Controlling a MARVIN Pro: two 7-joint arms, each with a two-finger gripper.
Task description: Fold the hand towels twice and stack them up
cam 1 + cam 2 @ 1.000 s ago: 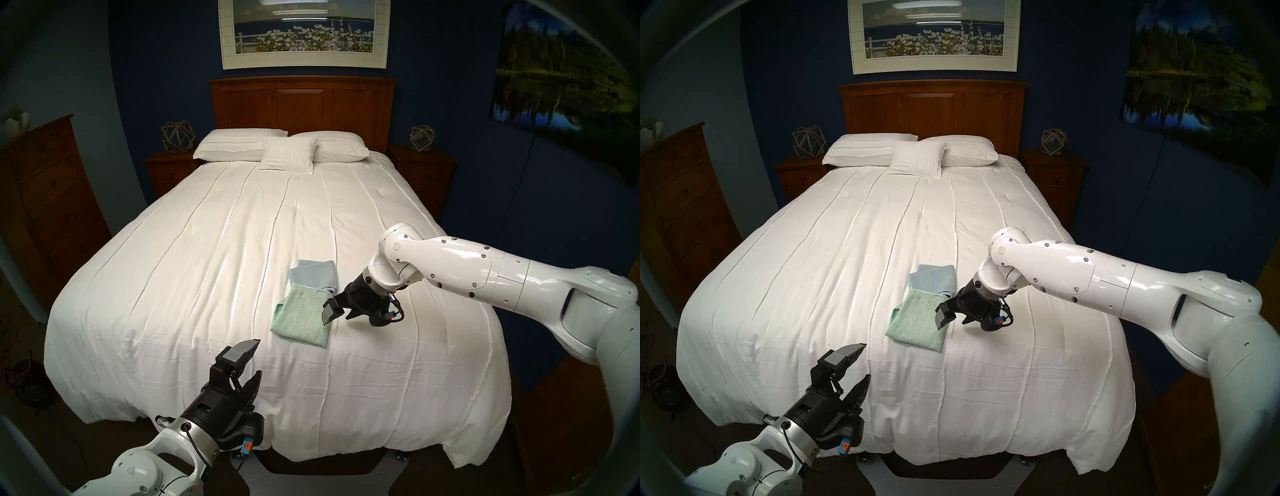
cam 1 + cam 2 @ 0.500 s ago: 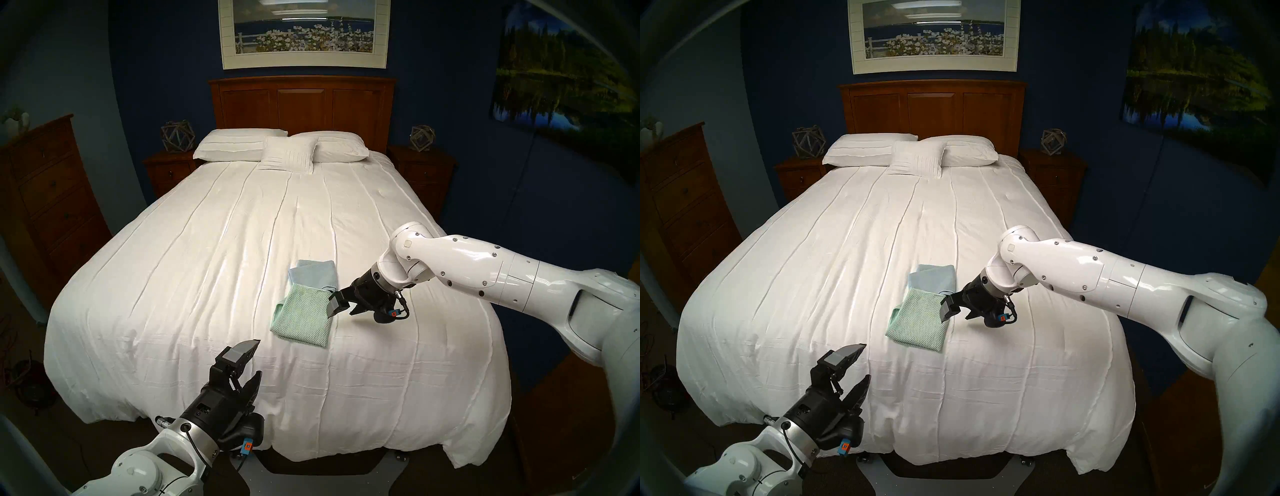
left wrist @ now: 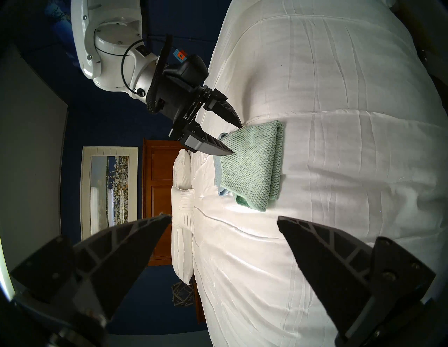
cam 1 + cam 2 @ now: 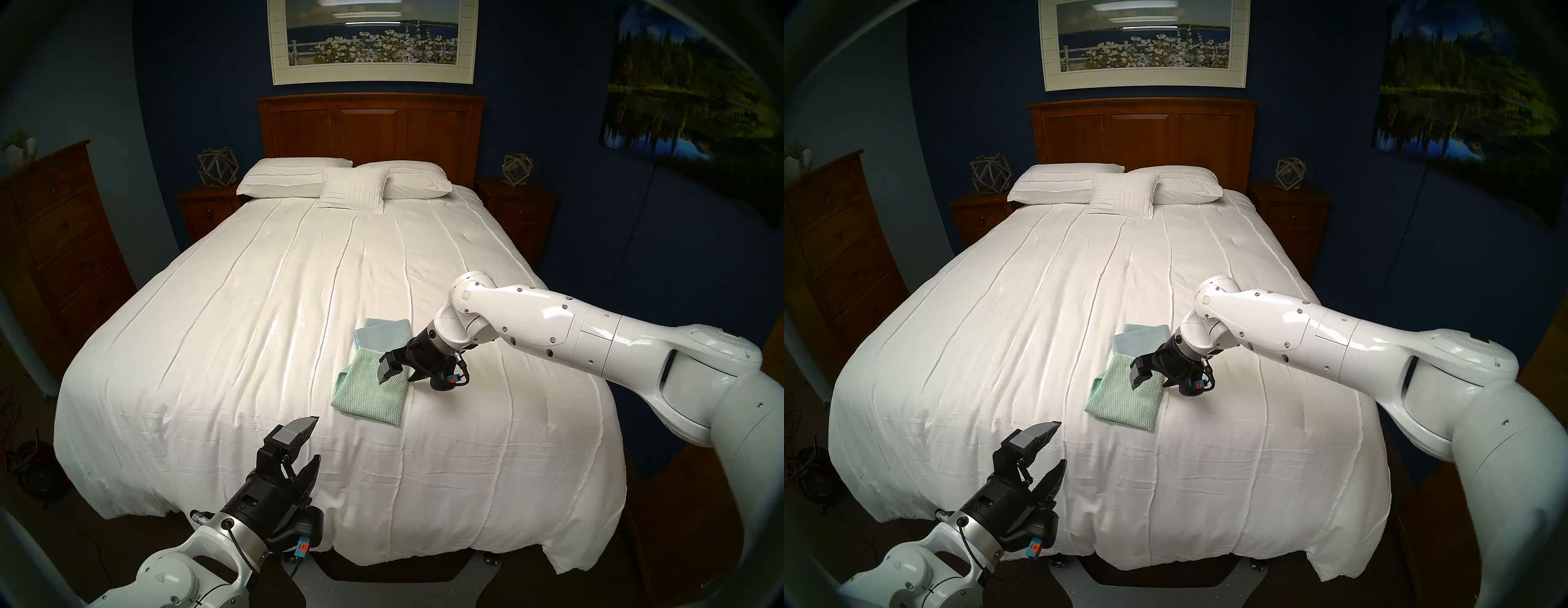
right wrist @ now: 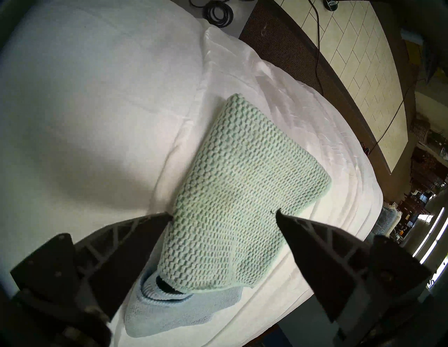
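On the white bed, toward 5 o'clock of its middle: mint green towel (image 4: 370, 390) folded, overlapping only the near edge of light blue towel (image 4: 384, 336). Stacking step. Right tool (image 4: 398, 375) wide open, empty, straddling the green towel's 3 o'clock edge; left tool (image 4: 315, 437) open, empty, idle at 7 o'clock. Next, probably: close on the fold, slide toward 12 o'clock.

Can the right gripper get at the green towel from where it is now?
Probably yes. The right gripper is open right over the green waffle towel, one finger at its edge, one above its top face. Nothing lies between; the left gripper hangs well clear.
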